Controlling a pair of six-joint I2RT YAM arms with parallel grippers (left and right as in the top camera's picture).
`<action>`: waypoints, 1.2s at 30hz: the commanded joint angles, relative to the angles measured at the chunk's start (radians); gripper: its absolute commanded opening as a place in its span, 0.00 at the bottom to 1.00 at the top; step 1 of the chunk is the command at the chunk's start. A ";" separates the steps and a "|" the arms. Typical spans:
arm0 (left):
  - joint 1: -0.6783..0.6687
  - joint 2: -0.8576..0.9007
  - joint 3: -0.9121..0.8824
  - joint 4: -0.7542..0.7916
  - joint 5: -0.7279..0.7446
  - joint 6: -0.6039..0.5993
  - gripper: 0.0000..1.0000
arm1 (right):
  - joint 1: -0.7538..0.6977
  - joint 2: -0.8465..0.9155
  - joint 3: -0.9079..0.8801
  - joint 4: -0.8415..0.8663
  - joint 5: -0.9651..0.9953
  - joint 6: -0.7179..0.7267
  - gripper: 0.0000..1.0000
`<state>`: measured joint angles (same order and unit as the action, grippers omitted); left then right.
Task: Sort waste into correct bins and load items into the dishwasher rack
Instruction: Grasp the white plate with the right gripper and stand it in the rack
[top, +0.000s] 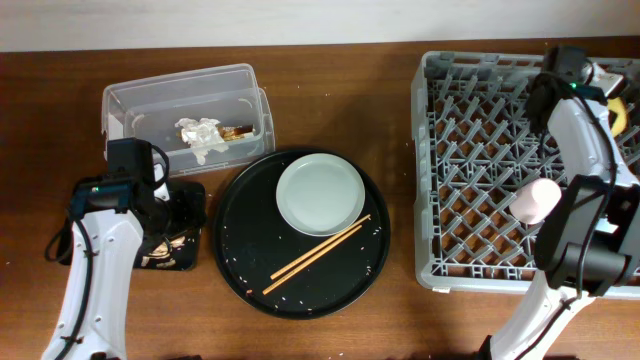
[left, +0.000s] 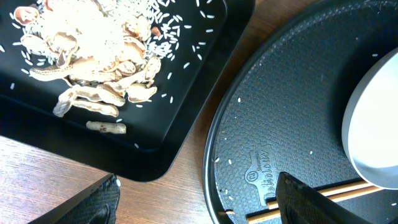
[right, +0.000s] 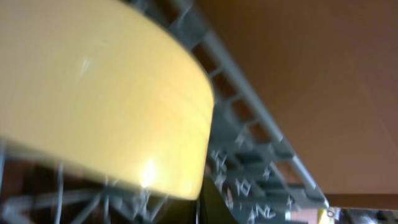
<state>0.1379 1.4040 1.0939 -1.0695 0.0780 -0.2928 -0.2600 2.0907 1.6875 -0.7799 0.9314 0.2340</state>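
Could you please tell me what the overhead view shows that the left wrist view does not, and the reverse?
Only the overhead view shows the clear tub holding crumpled tissue, and the dishwasher rack with the pink cup. Only the left wrist view shows the shredded food scraps and rice grains in detail. Both show the small black tray, the round black tray, the plate and the chopsticks.
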 joint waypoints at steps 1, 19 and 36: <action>0.003 -0.017 0.001 0.002 0.011 -0.010 0.80 | 0.005 -0.004 0.005 -0.076 -0.069 0.091 0.06; 0.003 -0.017 0.001 0.001 0.011 -0.010 0.94 | 0.637 -0.222 -0.074 -0.324 -1.052 0.053 0.59; 0.003 -0.017 0.001 0.001 0.011 -0.010 0.93 | 0.718 0.070 -0.114 -0.203 -1.056 0.220 0.04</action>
<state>0.1379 1.4040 1.0939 -1.0691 0.0784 -0.2996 0.4477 2.1536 1.5738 -0.9878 -0.1234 0.4488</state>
